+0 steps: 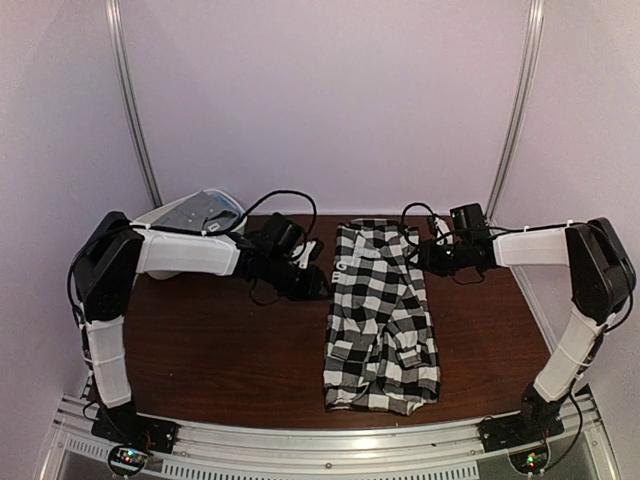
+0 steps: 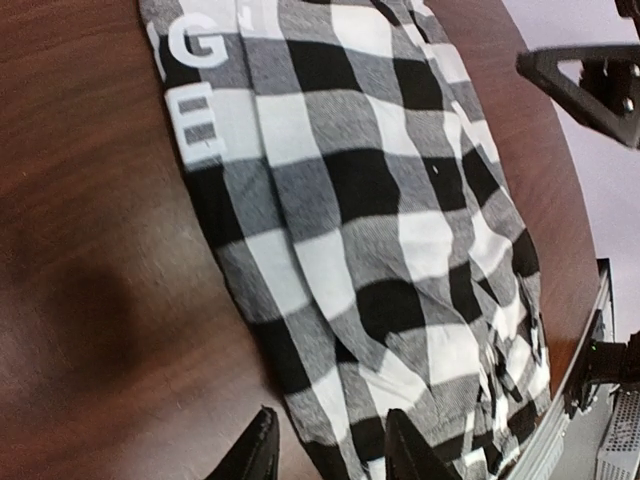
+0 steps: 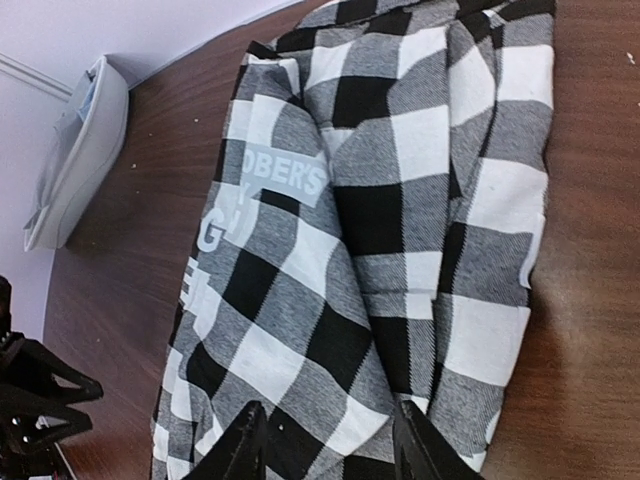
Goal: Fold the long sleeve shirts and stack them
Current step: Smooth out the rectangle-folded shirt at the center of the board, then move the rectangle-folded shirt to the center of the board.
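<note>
The black-and-white checked shirt (image 1: 382,315) lies folded into a long strip on the brown table, running from the back to the front edge. It shows in the left wrist view (image 2: 370,220) and in the right wrist view (image 3: 390,220), with white lettering on its edge. My left gripper (image 1: 318,283) is open and empty, just left of the shirt's upper left edge, its fingertips (image 2: 250,455) above the cloth edge. My right gripper (image 1: 418,253) is open and empty at the shirt's upper right corner, fingertips (image 3: 425,445) over the cloth. Grey clothing is in view in the white tub.
A white oval plastic tub (image 1: 195,215) sits at the back left behind the left arm; it also shows in the right wrist view (image 3: 75,150). Bare brown table (image 1: 230,350) lies left and right of the shirt. A metal rail (image 1: 330,440) runs along the front.
</note>
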Controlling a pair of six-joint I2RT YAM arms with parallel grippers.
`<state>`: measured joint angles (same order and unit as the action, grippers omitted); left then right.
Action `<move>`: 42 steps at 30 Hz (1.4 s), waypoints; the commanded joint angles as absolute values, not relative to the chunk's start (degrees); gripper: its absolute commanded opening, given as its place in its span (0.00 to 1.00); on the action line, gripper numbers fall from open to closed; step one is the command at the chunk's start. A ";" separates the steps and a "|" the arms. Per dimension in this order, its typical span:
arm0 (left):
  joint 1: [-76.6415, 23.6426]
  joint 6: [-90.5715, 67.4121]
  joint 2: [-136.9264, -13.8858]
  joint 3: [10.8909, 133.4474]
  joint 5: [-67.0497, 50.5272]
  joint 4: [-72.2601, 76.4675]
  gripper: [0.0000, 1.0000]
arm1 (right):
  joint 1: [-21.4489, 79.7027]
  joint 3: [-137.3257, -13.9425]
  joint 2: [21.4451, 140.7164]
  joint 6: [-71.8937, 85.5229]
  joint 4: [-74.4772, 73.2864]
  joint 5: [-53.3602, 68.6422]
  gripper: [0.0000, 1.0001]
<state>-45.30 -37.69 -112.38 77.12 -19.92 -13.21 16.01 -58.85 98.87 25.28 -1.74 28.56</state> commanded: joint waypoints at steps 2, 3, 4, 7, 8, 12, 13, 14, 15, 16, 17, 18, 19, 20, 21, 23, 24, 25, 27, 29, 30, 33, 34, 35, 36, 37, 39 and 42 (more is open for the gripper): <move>-44.46 -35.47 -120.20 85.85 -15.01 -14.73 0.37 | 15.28 -54.46 96.19 23.54 -4.53 22.65 0.45; -44.47 -35.38 -121.76 87.46 -14.27 -15.11 0.37 | 15.21 -53.89 96.09 23.43 -4.63 22.53 0.45; -44.43 -35.10 -123.14 89.19 -13.28 -15.95 0.37 | 15.16 -53.32 95.99 23.40 -4.59 22.58 0.45; -44.40 -34.68 -126.98 93.52 -9.14 -17.64 0.37 | 15.04 -52.15 95.41 23.21 -4.52 22.21 0.46; -44.43 -34.49 -128.37 94.80 -8.56 -18.21 0.38 | 15.03 -51.71 95.15 23.12 -4.41 21.96 0.46; -44.38 -34.45 -130.84 98.08 -6.45 -19.39 0.38 | 15.03 -50.45 94.58 22.90 -4.43 21.27 0.46; -44.45 -34.53 -131.26 98.70 -6.05 -19.58 0.38 | 15.02 -50.12 94.44 22.86 -4.42 21.03 0.46; -44.39 -34.62 -131.59 99.04 -5.77 -19.74 0.38 | 14.99 -49.85 94.35 22.79 -4.45 20.87 0.46; -44.39 -34.70 -131.98 99.44 -5.60 -19.69 0.38 | 14.96 -49.64 94.31 22.77 -4.34 20.64 0.46; -44.34 -34.86 -132.37 99.75 -5.63 -19.69 0.38 | 14.94 -49.44 94.31 22.69 -4.24 20.53 0.47; -44.37 -35.08 -132.77 100.11 -5.72 -19.69 0.38 | 14.94 -49.28 94.37 22.68 -4.02 20.51 0.47; -44.38 -35.38 -133.21 100.45 -5.98 -19.60 0.38 | 14.94 -49.23 94.58 22.68 -3.95 20.55 0.47; -44.38 -35.57 -133.58 100.73 -6.41 -19.36 0.38 | 14.94 -49.22 94.76 22.68 -3.81 20.60 0.47; -44.38 -35.86 -134.04 100.99 -7.06 -19.05 0.38 | 14.94 -49.20 95.01 22.74 -3.66 20.65 0.47; -44.38 -36.17 -134.34 101.25 -7.75 -18.74 0.38 | 14.94 -49.21 95.26 22.76 -3.57 20.75 0.47; -44.38 -36.97 -134.96 101.56 -8.69 -18.16 0.37 | 14.94 -49.22 95.58 22.85 -3.28 21.04 0.47; -44.38 -37.26 -135.16 101.74 -9.05 -17.93 0.36 | 14.94 -49.22 95.76 22.93 -3.22 21.10 0.47; -44.38 -37.53 -135.34 101.85 -9.26 -17.67 0.34 | 14.94 -49.22 95.92 22.94 -3.22 21.23 0.47; -44.38 -38.07 -135.45 101.89 -10.03 -17.30 0.28 | 14.94 -49.22 96.20 23.03 -3.06 21.53 0.47; -44.38 -38.42 -135.49 101.87 -10.62 -17.06 0.16 | 14.94 -49.07 96.44 23.21 -2.74 21.88 0.47; -44.38 -38.61 -135.44 101.81 -10.81 -17.13 0.11 | 14.94 -49.05 96.62 23.33 -2.58 22.05 0.47; -44.37 -39.05 -134.55 101.27 -11.17 -17.07 0.00 | 14.99 -48.72 97.19 23.74 -2.03 22.64 0.47; -44.38 -39.18 -134.06 100.68 -11.09 -16.98 0.00 | 15.03 -48.51 97.35 23.93 -1.80 22.80 0.47; -44.30 -39.31 -133.41 99.60 -11.04 -16.76 0.00 | 15.01 -48.37 97.41 24.03 -1.56 22.98 0.47; -44.25 -39.44 -132.62 98.54 -10.97 -16.30 0.00 | 15.03 -48.22 97.54 24.08 -1.50 23.09 0.47; -44.17 -39.72 -131.72 97.13 -10.73 -15.88 0.00 | 15.07 -48.11 97.50 24.16 -1.43 23.16 0.47; -43.68 -40.05 -129.76 94.23 -10.49 -14.97 0.00 | 15.09 -47.80 97.56 24.38 -1.17 23.33 0.47; -42.44 -39.85 -127.40 90.33 -10.20 -14.52 0.00 | 15.48 -47.46 97.38 24.85 -0.60 23.86 0.47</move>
